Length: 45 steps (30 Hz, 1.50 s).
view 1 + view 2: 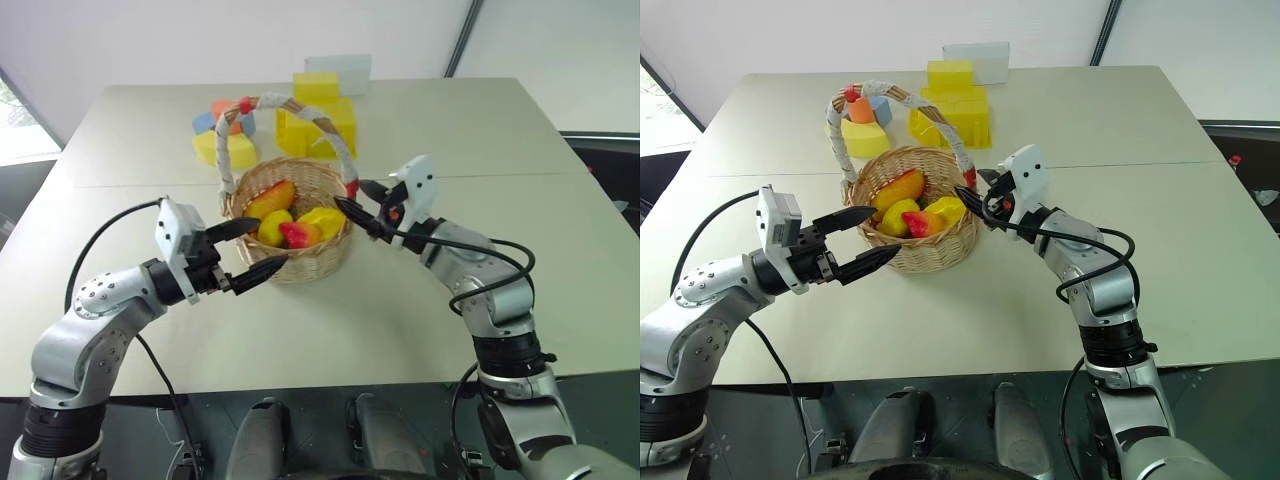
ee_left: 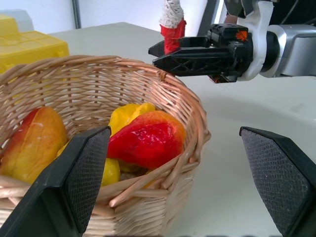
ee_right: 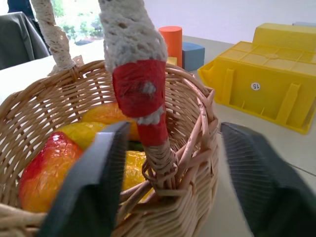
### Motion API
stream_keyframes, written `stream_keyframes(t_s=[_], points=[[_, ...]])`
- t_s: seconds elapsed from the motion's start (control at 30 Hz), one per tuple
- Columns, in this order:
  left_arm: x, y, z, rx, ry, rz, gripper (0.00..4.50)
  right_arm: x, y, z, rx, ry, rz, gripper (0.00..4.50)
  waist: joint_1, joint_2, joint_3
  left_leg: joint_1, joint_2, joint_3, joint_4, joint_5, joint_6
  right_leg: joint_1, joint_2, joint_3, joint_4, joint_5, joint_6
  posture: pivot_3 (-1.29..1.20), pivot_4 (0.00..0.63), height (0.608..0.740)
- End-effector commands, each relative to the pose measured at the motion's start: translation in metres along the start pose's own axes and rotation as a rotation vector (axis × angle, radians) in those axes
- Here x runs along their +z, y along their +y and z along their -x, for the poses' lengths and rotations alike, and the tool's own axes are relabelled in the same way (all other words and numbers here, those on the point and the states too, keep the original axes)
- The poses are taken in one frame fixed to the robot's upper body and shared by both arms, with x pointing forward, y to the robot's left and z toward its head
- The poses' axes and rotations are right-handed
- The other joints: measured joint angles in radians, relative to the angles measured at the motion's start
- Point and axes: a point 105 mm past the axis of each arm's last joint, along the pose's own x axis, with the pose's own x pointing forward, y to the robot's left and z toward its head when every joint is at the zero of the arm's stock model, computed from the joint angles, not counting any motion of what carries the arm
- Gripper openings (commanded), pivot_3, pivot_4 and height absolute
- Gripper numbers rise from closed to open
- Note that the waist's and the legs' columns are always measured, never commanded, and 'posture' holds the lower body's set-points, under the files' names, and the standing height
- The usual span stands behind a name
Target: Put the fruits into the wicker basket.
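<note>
The wicker basket (image 1: 300,262) stands mid-table with its tall wrapped handle (image 1: 270,100) arched over it. Inside lie the fruits: a mango (image 1: 270,198), a lemon (image 1: 272,227) and a red-and-yellow apple-like fruit (image 1: 300,235), beside another yellow piece (image 1: 325,220). My left gripper (image 1: 275,241) is open at the basket's near left wall, with nothing between its fingers. At the basket's right rim my right gripper (image 1: 352,195) straddles the handle's red-banded foot (image 3: 140,89). Its jaws are open, and one finger (image 3: 256,177) stands clear of the handle.
Behind the basket stand yellow box-shaped blocks (image 1: 320,120), a low yellow block (image 1: 222,148), blue and orange blocks (image 1: 225,115) and a white box (image 1: 338,70). The pale table (image 1: 500,130) spreads wide to the right, and its front edge runs just below both arms.
</note>
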Motion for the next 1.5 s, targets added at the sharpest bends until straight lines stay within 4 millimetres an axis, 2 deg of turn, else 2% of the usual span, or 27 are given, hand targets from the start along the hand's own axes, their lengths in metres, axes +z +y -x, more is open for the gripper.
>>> stream_keyframes(t_s=[0.03,0.07,0.13,0.27,0.37,0.4,0.47,0.53,0.57,0.63,0.73,0.8,0.83,1.03,1.17,1.3,1.37,1.5], points=[[0.008,-0.008,-0.001,-0.016,-0.029,-0.036,4.5,0.017,0.002,0.003,0.018,-0.07,0.027,0.58,-0.001,0.0,0.0,0.0,0.0,0.0,0.0,0.0,0.0,0.0,0.0,0.0,0.0,0.0,0.0,0.0,0.15,0.74],[0.008,-0.008,-0.002,-0.016,-0.03,-0.035,4.5,0.018,0.003,0.003,0.021,-0.081,0.027,0.02,-0.001,0.0,0.0,0.0,0.0,0.0,0.0,0.0,0.0,0.0,0.0,0.0,0.0,0.0,0.0,0.0,0.15,0.74],[0.008,-0.009,-0.003,-0.018,-0.032,-0.033,4.5,0.021,0.002,0.006,0.016,-0.095,0.048,0.02,-0.001,0.0,0.0,0.0,0.0,0.0,0.0,0.0,0.0,0.0,0.0,0.0,0.0,0.0,0.0,0.0,0.15,0.74],[0.008,-0.009,-0.005,-0.026,-0.034,-0.034,4.5,0.033,-0.018,0.021,-0.079,-0.133,0.097,0.02,0.0,0.0,0.0,0.0,0.0,0.0,0.0,0.0,0.0,0.0,0.001,0.0,0.0,0.0,0.0,0.0,0.15,0.74],[0.009,-0.008,-0.007,-0.031,-0.037,-0.037,4.5,0.046,-0.058,0.044,-0.253,-0.149,0.169,0.02,0.003,0.001,0.0,0.0,0.0,0.0,0.0,0.0,0.0,0.0,0.0,0.0,0.0,0.0,0.0,0.0,0.15,0.74],[0.009,-0.008,-0.007,-0.037,-0.037,-0.038,4.5,0.052,-0.083,0.061,-0.361,-0.143,0.196,0.02,0.004,0.0,0.0,0.0,0.0,0.0,0.0,0.0,0.0,0.0,0.0,0.0,0.0,0.0,0.0,0.0,0.15,0.74],[0.009,-0.008,-0.009,-0.045,-0.037,-0.038,4.5,0.058,-0.12,0.088,-0.521,-0.126,0.227,0.02,0.006,0.0,0.0,0.0,-0.001,0.0,0.0,0.0,0.0,0.001,0.0,0.0,-0.001,0.0,0.0,0.0,0.15,0.74],[0.01,-0.008,-0.014,-0.055,-0.045,-0.039,4.5,0.054,-0.165,0.125,-0.752,-0.067,0.243,0.02,0.004,0.0,0.0,0.0,-0.001,0.0,0.0,0.0,0.0,0.001,0.0,0.0,-0.001,0.0,0.0,0.0,0.15,0.74],[0.01,-0.008,-0.015,-0.058,-0.048,-0.039,4.5,0.052,-0.18,0.138,-0.836,-0.052,0.235,0.02,-0.004,0.001,0.0,0.0,-0.002,0.0,0.0,0.0,0.0,0.001,0.0,0.0,-0.001,0.0,0.0,0.0,0.15,0.74],[0.01,-0.007,-0.018,-0.06,-0.053,-0.039,4.5,0.048,-0.2,0.155,-0.946,-0.027,0.235,0.02,-0.004,0.001,0.001,0.001,-0.001,0.002,0.0,0.0,0.0,0.001,0.002,0.001,-0.001,0.0,0.0,0.0,0.15,0.74],[0.009,-0.007,-0.021,-0.056,-0.066,-0.031,4.5,0.037,-0.217,0.171,-1.025,0.018,0.241,0.02,-0.008,0.004,0.001,0.001,-0.001,0.003,0.0,0.0,0.0,0.0,0.003,0.002,-0.001,0.0,0.0,0.0,0.15,0.74],[0.007,-0.005,-0.02,-0.039,-0.068,-0.027,4.5,0.034,-0.22,0.175,-1.028,0.018,0.227,1.0,-0.007,0.004,0.001,0.002,-0.001,0.004,0.0,0.0,0.0,0.0,0.004,0.003,0.0,0.0,0.0,0.0,0.15,0.74],[0.007,-0.004,-0.02,-0.03,-0.07,-0.024,4.5,0.034,-0.221,0.175,-1.024,0.014,0.222,1.32,-0.007,0.004,0.001,0.002,-0.001,0.003,0.0,0.0,0.0,0.0,0.004,0.003,0.0,0.0,0.0,0.0,0.15,0.74],[0.001,0.0,-0.016,0.005,-0.064,-0.021,4.5,0.037,-0.213,0.181,-1.001,0.004,0.255,4.41,-0.003,0.004,0.0,0.001,0.0,0.003,0.0,0.0,0.0,0.0,0.004,0.003,0.0,0.0,0.0,0.0,0.15,0.74],[-0.005,0.015,-0.005,0.093,-0.044,-0.022,4.5,0.04,-0.197,0.198,-0.945,0.014,0.305,4.46,0.003,0.004,0.0,0.001,0.0,0.002,0.0,0.0,0.0,0.0,0.003,0.003,-0.001,0.0,0.0,0.0,0.15,0.74],[-0.025,0.04,0.022,0.24,0.055,-0.038,4.5,0.035,-0.164,0.2,-0.724,0.043,0.343,4.46,-0.001,0.005,0.0,0.001,0.0,0.002,0.0,0.0,0.001,0.001,0.002,0.003,-0.001,0.0,0.0,0.0,0.15,0.74],[-0.034,0.05,0.037,0.307,0.094,-0.049,4.5,0.03,-0.142,0.194,-0.578,0.065,0.357,4.46,-0.005,0.005,0.0,0.002,0.0,0.003,0.0,0.0,0.001,0.002,0.003,0.003,-0.001,0.0,0.0,0.0,0.15,0.74],[-0.044,0.068,0.062,0.445,0.116,-0.057,4.5,0.009,-0.092,0.166,-0.276,0.108,0.329,4.46,-0.008,0.005,0.0,0.004,0.002,0.002,0.0,0.0,0.001,0.003,0.004,0.003,-0.001,0.0,0.0,0.0,0.15,0.74]])
